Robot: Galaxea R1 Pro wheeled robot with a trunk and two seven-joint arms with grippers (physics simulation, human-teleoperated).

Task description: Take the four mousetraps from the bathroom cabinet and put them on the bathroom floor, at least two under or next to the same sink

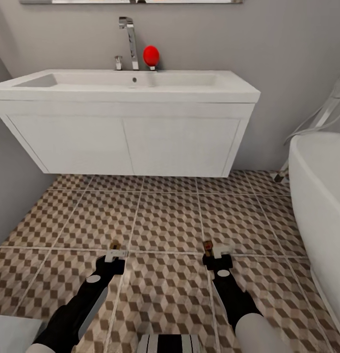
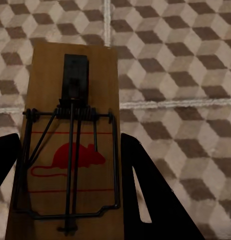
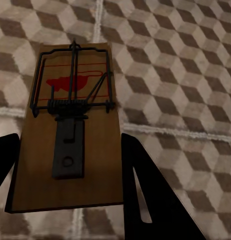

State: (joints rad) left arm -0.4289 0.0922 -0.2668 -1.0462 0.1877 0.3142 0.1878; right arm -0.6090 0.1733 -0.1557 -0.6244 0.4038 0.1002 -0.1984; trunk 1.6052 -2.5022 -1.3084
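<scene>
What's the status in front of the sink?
Left hand shut on mousetrap. Right hand shut on second mousetrap. Both above tiled floor, sink ahead.

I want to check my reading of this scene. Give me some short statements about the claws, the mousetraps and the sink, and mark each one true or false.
1. Each claw holds a mousetrap: left claw with its mousetrap, right claw with its mousetrap. True.
2. The sink stands on legs. False; it hangs on the wall, floor beneath.
3. A red object sits beside the faucet. True.
4. Two mousetraps lie under the sink. False; none show there.
</scene>
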